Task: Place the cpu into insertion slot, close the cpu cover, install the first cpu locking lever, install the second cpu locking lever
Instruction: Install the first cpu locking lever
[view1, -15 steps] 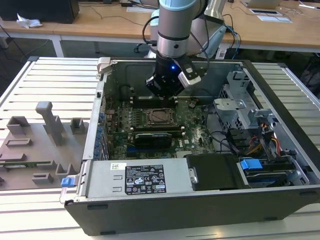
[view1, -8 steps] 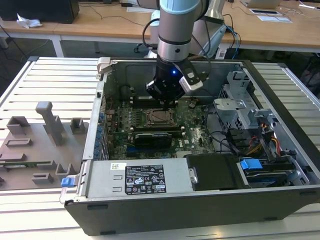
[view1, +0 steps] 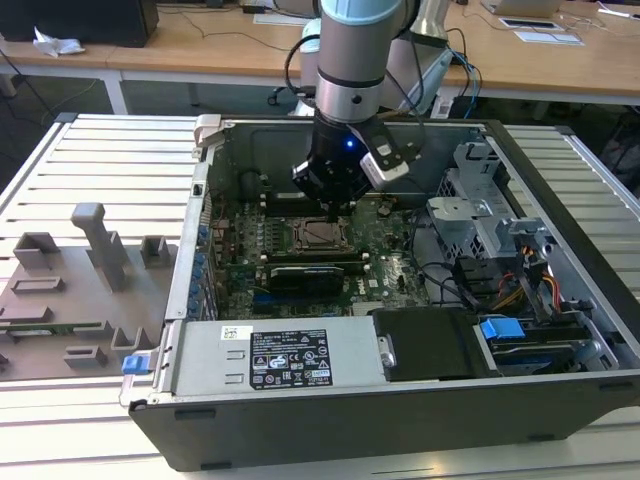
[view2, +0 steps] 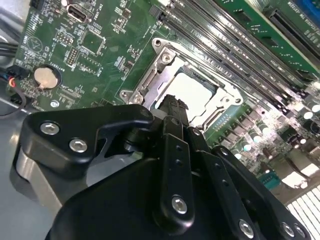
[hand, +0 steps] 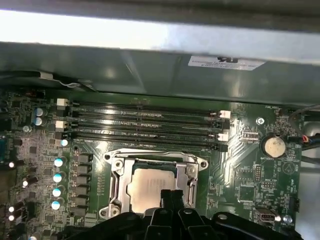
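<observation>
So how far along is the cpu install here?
The cpu sits in the insertion slot, and the cpu cover looks lowered around it. The end effector, shut and empty, hovers at the cover's edge. Whether either locking lever is latched cannot be told.

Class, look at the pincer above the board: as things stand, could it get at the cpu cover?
Probably yes. The pincer hangs right over the cpu cover, which lies flat around the cpu, and nothing stands between them.
</observation>
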